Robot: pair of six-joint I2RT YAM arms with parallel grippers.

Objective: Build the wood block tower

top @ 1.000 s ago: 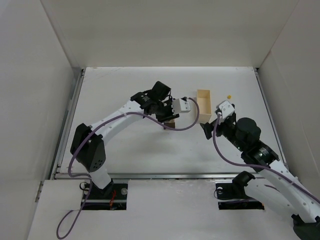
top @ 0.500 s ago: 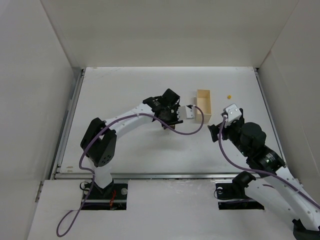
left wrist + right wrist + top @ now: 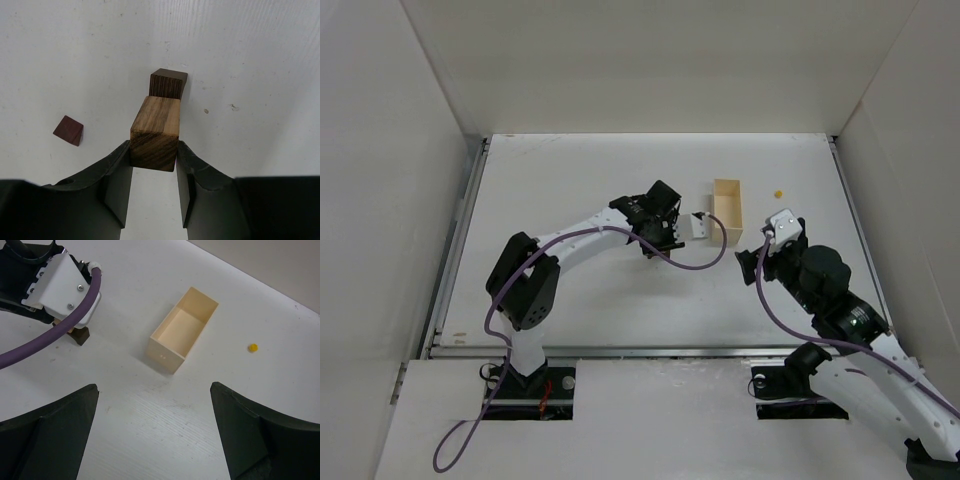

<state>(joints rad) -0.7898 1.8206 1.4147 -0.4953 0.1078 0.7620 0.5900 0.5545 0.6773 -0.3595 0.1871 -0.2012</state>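
Observation:
My left gripper is shut on a light brown striped wood block and holds it just in front of and above a darker brown block that stands on the table. I cannot tell whether the two blocks touch. A small reddish-brown wedge piece lies loose to the left. In the top view the left gripper hides the blocks. The dark block shows under the left wrist in the right wrist view. My right gripper is open and empty, back from the box.
The pale cream open box stands just right of the left gripper. A tiny yellow bead lies beyond it, also seen in the right wrist view. The purple cable loops off the left wrist. White walls enclose the table.
A second ago the left gripper moved right and settled lower over the blocks, and the right gripper drew back to the near right. In the last half second almost nothing moved.

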